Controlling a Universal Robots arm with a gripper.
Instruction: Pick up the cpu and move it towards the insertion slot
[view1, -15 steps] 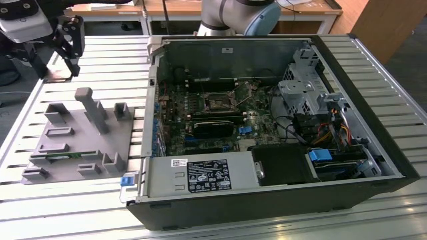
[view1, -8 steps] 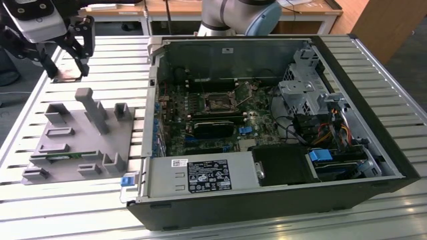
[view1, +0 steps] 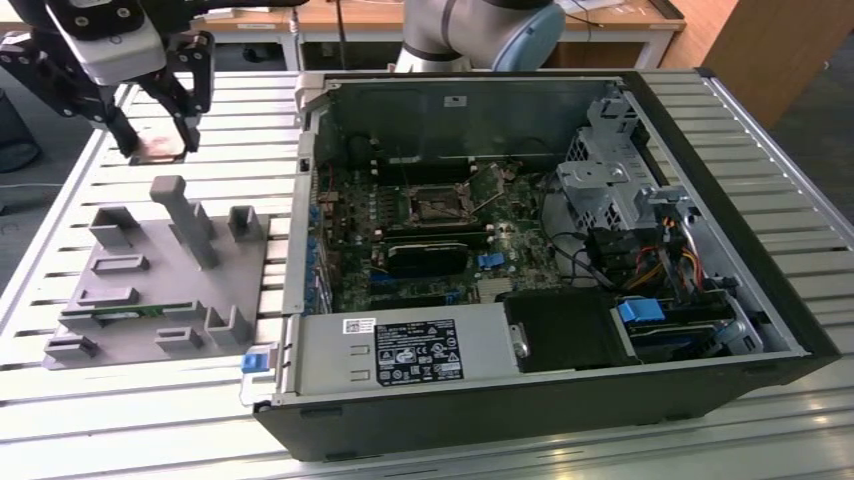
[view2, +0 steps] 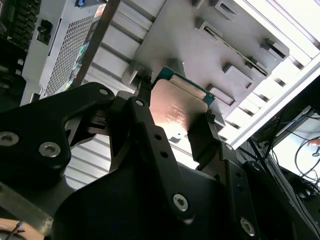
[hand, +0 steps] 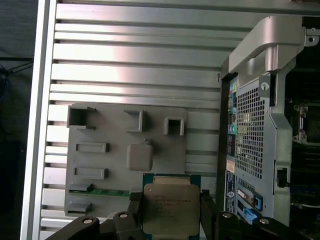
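The tool (view1: 158, 148) grips the cpu (hand: 167, 210) by its edges, so knocking the case wall (view1: 307, 140) at three o'clock could jar it loose

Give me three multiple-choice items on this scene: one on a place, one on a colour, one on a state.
1. Where is the insertion slot?
A) on the floor
B) inside the open computer case
C) on a shelf

2. What colour is the tray?
A) grey
B) red
C) yellow

3. The claw is:
A) open and empty
B) shut on the cpu
C) shut on a memory stick

Answers:
1 B, the exterior view shows the slot on the board within the case.
2 A, it is plain grey throughout.
3 B, both wrist views show the cpu clamped by its edges.
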